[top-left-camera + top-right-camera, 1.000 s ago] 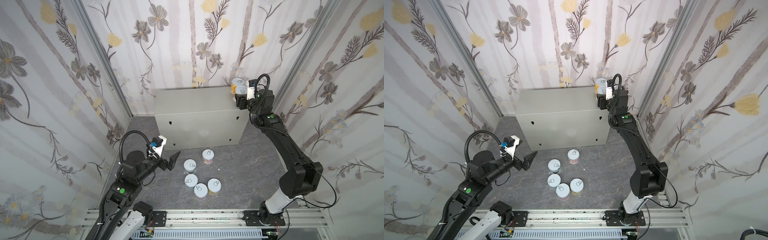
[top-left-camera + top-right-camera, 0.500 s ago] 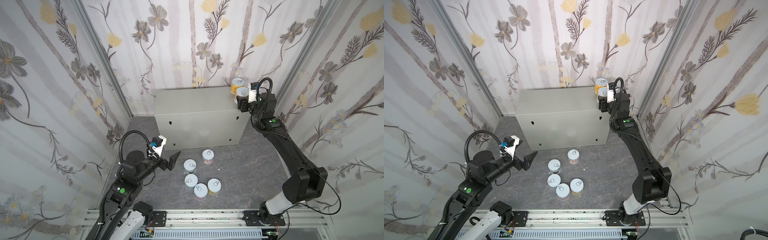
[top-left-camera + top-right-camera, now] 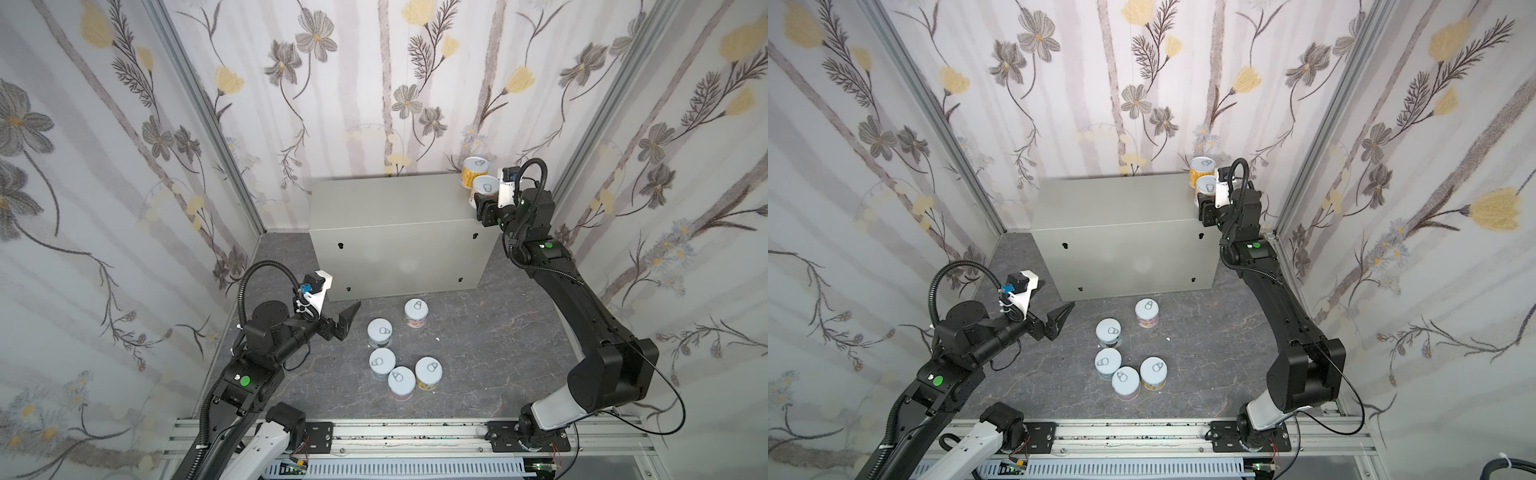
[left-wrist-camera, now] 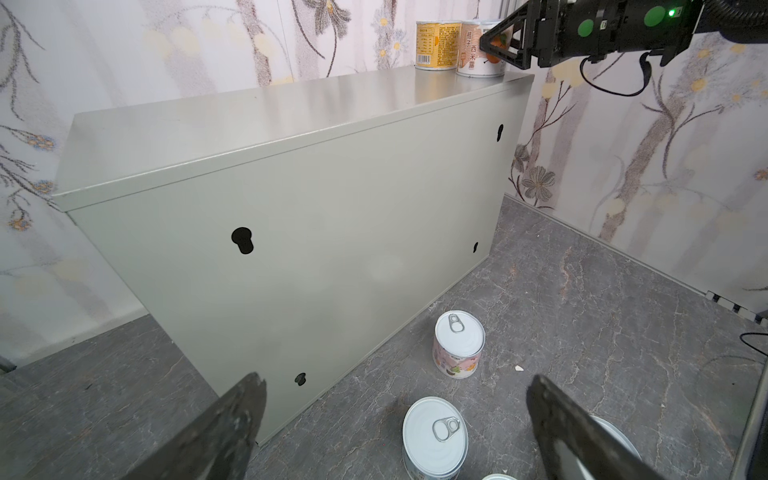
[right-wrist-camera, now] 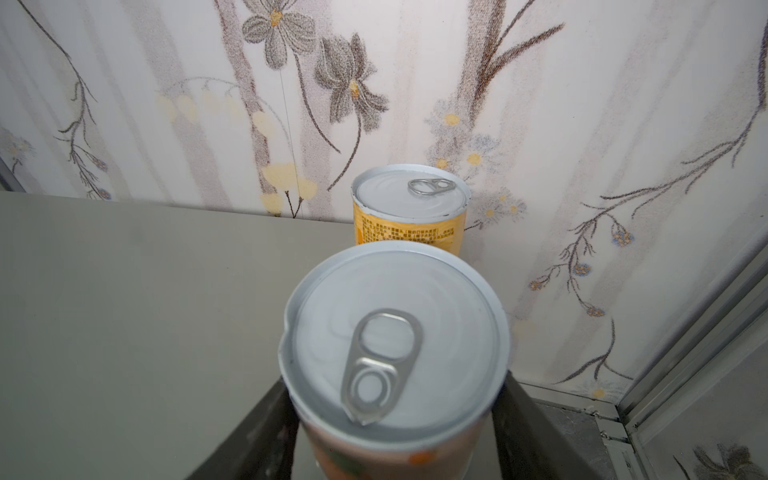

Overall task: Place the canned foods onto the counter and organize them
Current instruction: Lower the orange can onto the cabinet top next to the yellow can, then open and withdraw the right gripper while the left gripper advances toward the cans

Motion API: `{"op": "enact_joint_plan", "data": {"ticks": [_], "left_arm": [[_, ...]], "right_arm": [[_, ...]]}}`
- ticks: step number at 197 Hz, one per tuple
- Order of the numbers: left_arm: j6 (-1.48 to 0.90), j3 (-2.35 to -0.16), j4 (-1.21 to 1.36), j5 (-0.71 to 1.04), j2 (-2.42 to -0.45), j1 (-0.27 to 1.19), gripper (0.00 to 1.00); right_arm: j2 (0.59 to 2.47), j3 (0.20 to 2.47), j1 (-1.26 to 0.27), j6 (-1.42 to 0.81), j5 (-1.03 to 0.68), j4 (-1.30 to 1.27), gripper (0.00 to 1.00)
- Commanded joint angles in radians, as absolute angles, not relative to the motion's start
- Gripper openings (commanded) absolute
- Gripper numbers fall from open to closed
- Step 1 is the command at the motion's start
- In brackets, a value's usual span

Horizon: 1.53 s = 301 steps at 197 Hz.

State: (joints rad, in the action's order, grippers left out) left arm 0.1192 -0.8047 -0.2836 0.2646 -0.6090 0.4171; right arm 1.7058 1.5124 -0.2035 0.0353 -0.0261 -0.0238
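Two canned foods stand on the counter [image 3: 390,203] at its far right corner: a yellow tin [image 3: 475,166] by the wall and a white-and-orange tin [image 3: 486,187] in front of it. My right gripper [image 3: 484,205] is shut on the white-and-orange tin [image 5: 395,345], with dark fingers [image 5: 266,432] pressed to both its sides. Its base looks set on the counter top [image 4: 291,112]. Several more tins [image 3: 401,380] stand on the dark floor in front of the counter. My left gripper [image 3: 347,320] hovers open to their left, holding nothing [image 4: 395,380].
Floral walls close in on three sides. The right wall runs close beside the right arm [image 3: 582,299]. A metal rail [image 3: 374,432] runs along the front edge. A pink tin [image 4: 459,336] and a white tin [image 4: 434,432] sit just ahead of the left gripper.
The right arm shifted its pose and its gripper edged slightly right at the counter's corner, jaws still shut on the tin. The left arm and the floor tins have not moved.
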Motion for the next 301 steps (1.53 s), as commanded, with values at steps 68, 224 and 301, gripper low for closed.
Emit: {"op": "enact_joint_plan", "data": {"ticks": [68, 224, 301], "left_arm": [[0.112, -0.804, -0.239, 0.273, -0.608, 0.414, 1.00], [0.084, -0.808, -0.231, 0.272, -0.660, 0.412, 1.00], [-0.043, -0.854, -0.294, 0.126, -0.746, 0.518, 1.00]], "right_arm": [[1.676, 1.476, -0.206, 0.061, -0.008, 0.000, 0.67], [1.374, 1.245, -0.193, -0.095, 0.026, 0.079, 1.00], [1.000, 0.669, -0.276, -0.258, -0.047, -0.024, 1.00]]}}
